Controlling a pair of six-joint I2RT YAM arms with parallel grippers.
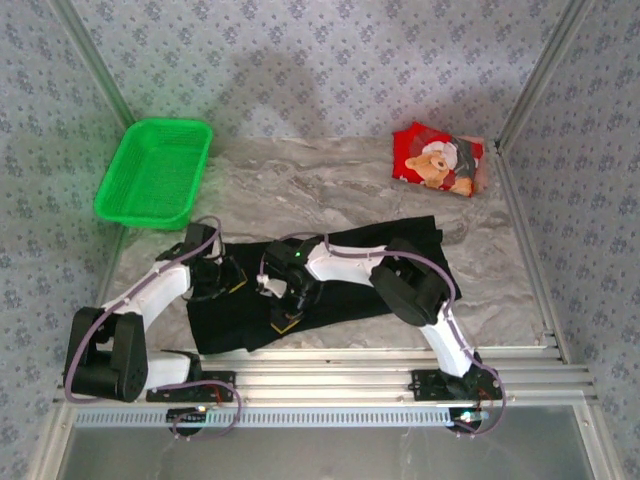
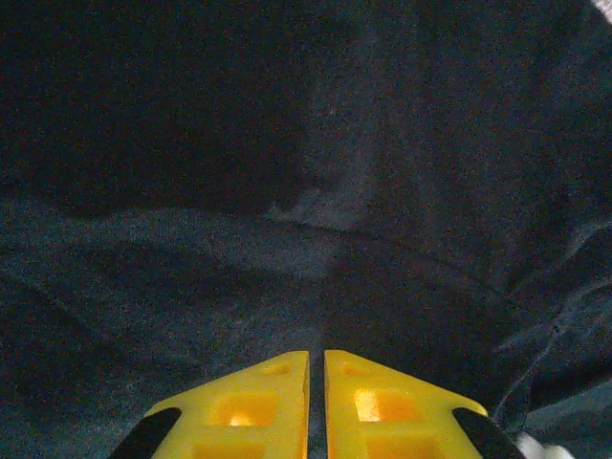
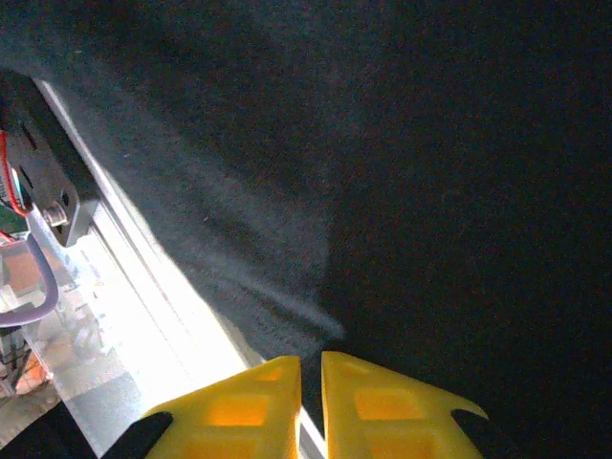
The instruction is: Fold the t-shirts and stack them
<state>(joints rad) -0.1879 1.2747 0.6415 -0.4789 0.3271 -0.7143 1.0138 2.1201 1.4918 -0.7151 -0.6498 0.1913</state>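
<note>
Fingers (image 2: 258, 406) closed to a slit on left gripper (image 2: 316, 358) and right gripper (image 3: 311, 360), cloth pinch unclear | step: folding black t-shirt (image 1: 225, 325) | next: needs firm hem grips, even fold-over.

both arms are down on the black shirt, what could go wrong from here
1. The right fingers look closed at the black t-shirt's near edge, right beside the metal rail. A pull toward the bases might drag cloth onto the rail and snag it.
2. The left fingers sit close by on the same left half of the shirt, so a fold from there may bunch it unevenly.
3. The right arm lies across the shirt and could rumple it when it moves.
</note>
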